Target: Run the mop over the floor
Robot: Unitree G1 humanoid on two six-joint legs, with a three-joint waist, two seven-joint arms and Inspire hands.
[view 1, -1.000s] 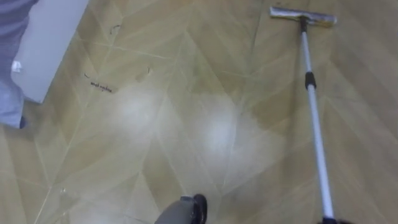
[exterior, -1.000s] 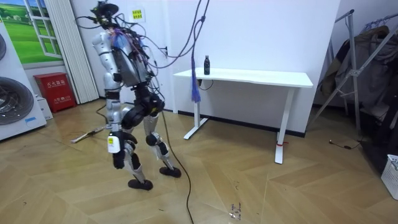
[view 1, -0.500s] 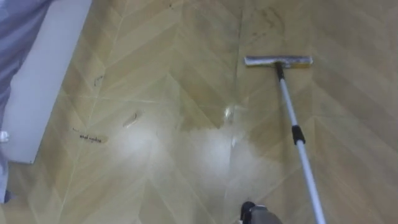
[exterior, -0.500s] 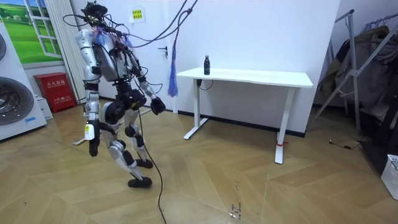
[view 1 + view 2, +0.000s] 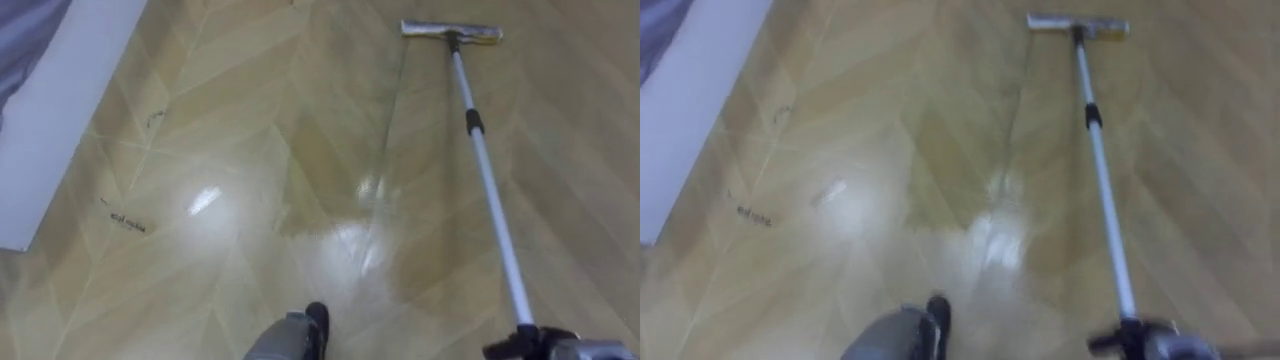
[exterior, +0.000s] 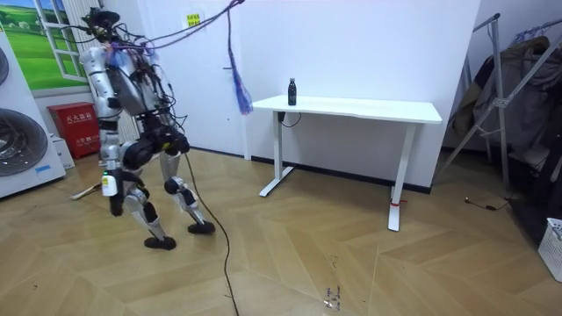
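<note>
Right hand (image 5: 540, 345) at lower edge of view, dark fingers seemingly wrapped round end of mop (image 5: 486, 180) pole. Pole runs ahead and slightly left from hand. Mop head (image 5: 450, 31) far forward, flat on floor (image 5: 250, 150). Left hand (image 6: 115, 208) hangs idle, farther from pole.

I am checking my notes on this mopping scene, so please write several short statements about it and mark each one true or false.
1. The flat grey mop head lies on the light wooden herringbone floor. True.
2. The silver mop pole carries a black collar. True.
3. A red bottle stands on the desk. False: the small bottle on the white desk is dark.
4. The mop head touches a panel. False: the white flat panel lies well apart from it.
5. The pole runs down to the right hand. True.
</note>
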